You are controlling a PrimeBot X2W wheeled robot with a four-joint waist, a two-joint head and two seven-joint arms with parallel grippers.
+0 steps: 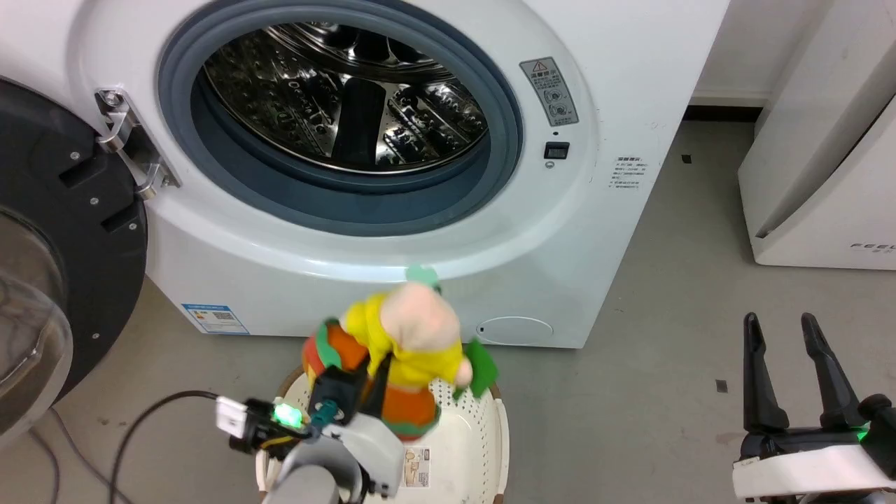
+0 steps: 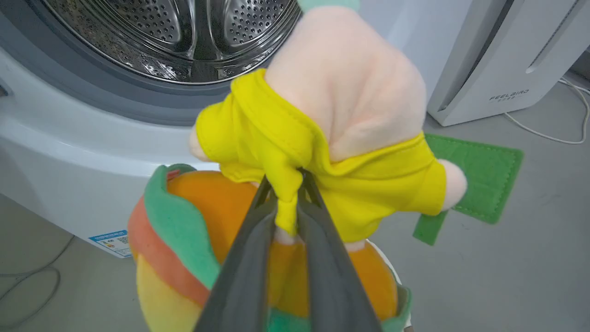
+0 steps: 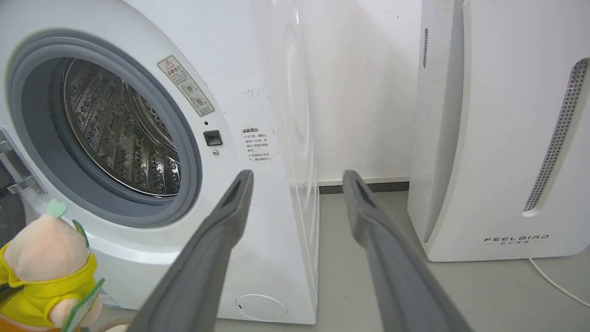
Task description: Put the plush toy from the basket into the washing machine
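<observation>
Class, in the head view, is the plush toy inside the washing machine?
No, the plush toy hangs above the basket, outside the washing machine.

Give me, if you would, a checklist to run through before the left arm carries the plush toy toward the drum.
1. Grip: the left gripper has its fingers pinched on the yellow top of the plush toy: ok.
2. Toy clear of the basket: cannot tell.
3. The door swung aside: ok.
4. The port of the washing machine unobstructed: ok.
5. Toy raised to port height: not ok, it hangs mostly below it.
6. The right gripper open, off to the side: ok.
</observation>
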